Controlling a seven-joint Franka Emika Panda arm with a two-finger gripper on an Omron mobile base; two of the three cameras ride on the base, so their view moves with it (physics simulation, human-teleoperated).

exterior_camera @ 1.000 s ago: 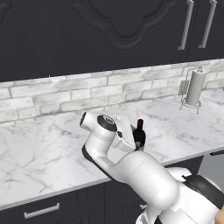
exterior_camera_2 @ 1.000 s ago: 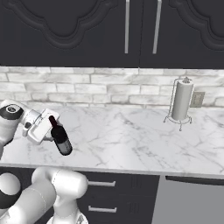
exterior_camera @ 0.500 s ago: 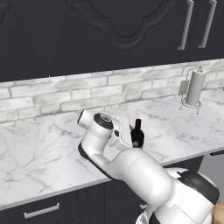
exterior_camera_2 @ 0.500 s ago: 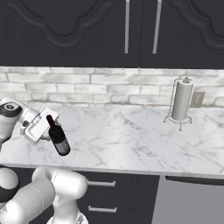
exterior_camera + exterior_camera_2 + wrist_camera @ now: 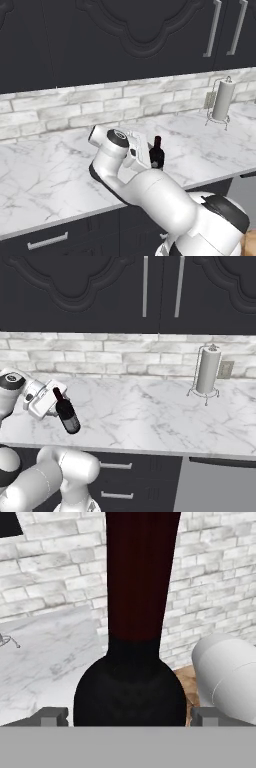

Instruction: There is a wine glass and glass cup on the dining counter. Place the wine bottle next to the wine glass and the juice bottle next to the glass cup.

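Left base view: you see the wine bottle [image 5: 156, 154] held above the marble counter [image 5: 45, 175], its dark body low and its red-topped neck up, with the gripper [image 5: 141, 153] pressed against it from the arm's side; the bottle hangs clear of the stone because it is being carried, not stood. A paper towel holder [image 5: 220, 101] stands well apart at the far right near the brick backsplash [image 5: 75, 107]. Right base view: note the wine bottle [image 5: 66, 411] tilted, neck leaning toward the upper left and base toward the lower right, with the gripper [image 5: 50, 404] clasping it from the side around the upper body; the lean follows from the roll of the wrist. The counter [image 5: 150, 416] under it bears no glass here, so you may judge the carry to the dining counter as not yet finished. Hand view: observe the wine bottle [image 5: 131, 677] close before the lens, its shoulder seated between the two fingertips [image 5: 54, 716] at left and right, which touch its sides; the hand is closed on the bottle, and the brick wall [image 5: 215, 572] lies beyond.
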